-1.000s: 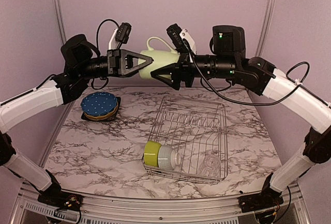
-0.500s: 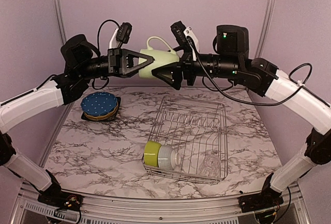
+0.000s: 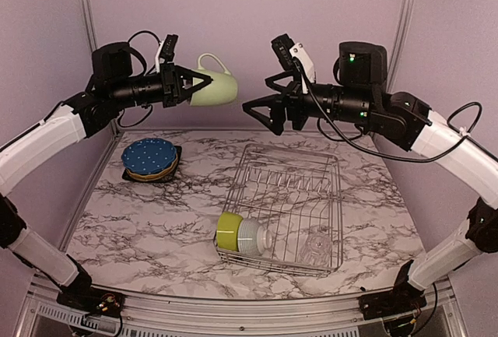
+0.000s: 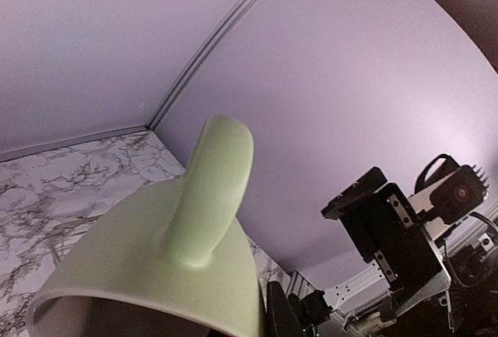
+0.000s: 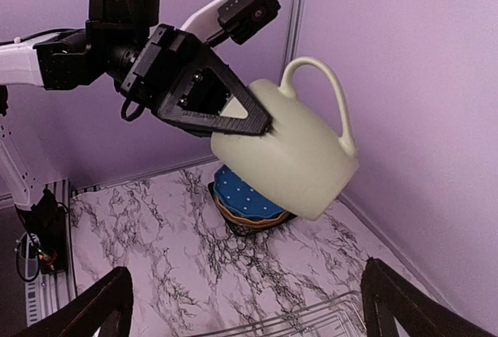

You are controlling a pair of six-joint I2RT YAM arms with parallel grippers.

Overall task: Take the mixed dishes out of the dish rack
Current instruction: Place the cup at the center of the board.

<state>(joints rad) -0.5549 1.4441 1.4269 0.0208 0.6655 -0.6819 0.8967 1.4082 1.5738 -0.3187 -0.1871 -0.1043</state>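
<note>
One pale green mug (image 3: pixel 222 89) | aloft, 11 o'clock of dish rack (image 3: pixel 336 197) | left gripper (image 3: pixel 204 82) clamped on rim | right gripper (image 3: pixel 257 100) spread wide, empty | likely rigid, slick, breakable, light; handle free for grasping.

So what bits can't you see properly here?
Mug: left wrist view, the bottom edge cuts off its mouth and inside.
Plates under the blue plate: top view, it covers them; count unclear.
Glass: top view, clear and small behind rack wires; pose unclear.
White bowl: top view, lime bowl hides part.

Bright, even, soft-shadowed light; wrist views distort at the edges.
</note>
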